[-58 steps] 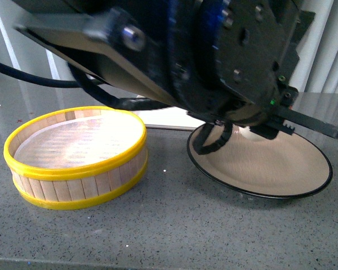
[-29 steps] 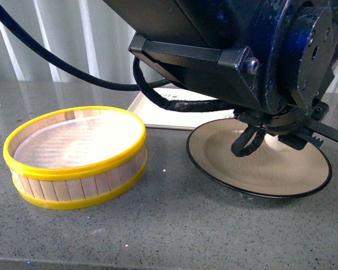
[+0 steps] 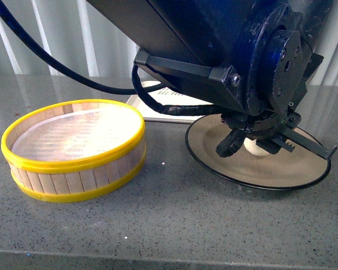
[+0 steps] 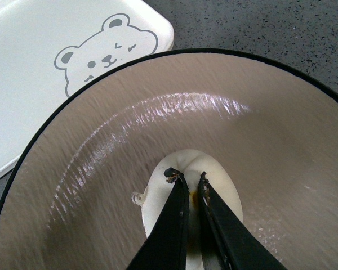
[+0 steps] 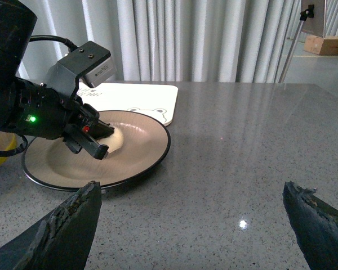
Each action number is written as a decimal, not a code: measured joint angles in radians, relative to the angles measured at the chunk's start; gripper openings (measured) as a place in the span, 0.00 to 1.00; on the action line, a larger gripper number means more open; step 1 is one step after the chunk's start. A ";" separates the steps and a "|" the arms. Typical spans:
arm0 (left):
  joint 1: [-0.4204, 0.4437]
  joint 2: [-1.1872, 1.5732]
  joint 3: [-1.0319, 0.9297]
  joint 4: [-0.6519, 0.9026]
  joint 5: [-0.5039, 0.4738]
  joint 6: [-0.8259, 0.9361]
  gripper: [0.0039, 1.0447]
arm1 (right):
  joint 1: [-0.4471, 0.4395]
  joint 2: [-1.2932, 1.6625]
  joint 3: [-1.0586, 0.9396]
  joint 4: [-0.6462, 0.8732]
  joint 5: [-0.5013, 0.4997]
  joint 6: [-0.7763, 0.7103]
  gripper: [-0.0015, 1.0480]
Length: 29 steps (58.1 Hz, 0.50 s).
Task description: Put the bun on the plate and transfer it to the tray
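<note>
My left gripper [image 4: 187, 179] is shut on the cream-white bun [image 4: 222, 194] and holds it down on the taupe-brown, black-rimmed plate [image 4: 158, 112]. In the front view the bun [image 3: 254, 147] shows under the left arm, on the plate [image 3: 304, 169]. The right wrist view shows the bun [image 5: 117, 138], the left gripper [image 5: 93, 140] and the plate [image 5: 135, 152]. The cream-white tray [image 4: 39, 50] with a bear face lies just behind the plate; it also shows in the front view [image 3: 158, 109] and the right wrist view [image 5: 141, 95]. My right gripper [image 5: 191, 216] is open and empty over the grey table.
A yellow-rimmed wooden steamer basket [image 3: 73, 149] stands left of the plate. The left arm's bulk fills the upper front view. Grey stone tabletop [image 5: 248, 146] stretches to the right of the plate. Curtains hang behind the table.
My left arm has swung and lowered over the plate, bringing the bun down onto it. The basket and plate stay put.
</note>
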State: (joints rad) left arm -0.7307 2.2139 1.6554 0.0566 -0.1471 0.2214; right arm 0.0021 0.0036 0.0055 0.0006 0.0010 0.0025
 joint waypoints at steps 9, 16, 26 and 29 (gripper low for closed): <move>0.005 0.000 0.000 0.000 -0.015 0.006 0.27 | 0.000 0.000 0.000 0.000 0.000 0.000 0.92; 0.009 0.000 0.000 0.000 -0.005 -0.003 0.46 | 0.000 0.000 0.000 0.000 0.000 0.000 0.92; 0.023 -0.027 -0.013 0.000 0.019 -0.045 0.84 | 0.000 0.000 0.000 0.000 0.000 0.000 0.92; 0.031 -0.052 -0.020 -0.007 0.036 -0.068 0.95 | 0.000 0.000 0.000 0.000 0.000 0.000 0.92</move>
State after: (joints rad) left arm -0.6998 2.1620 1.6352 0.0494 -0.1112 0.1535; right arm 0.0021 0.0036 0.0055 0.0006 0.0010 0.0025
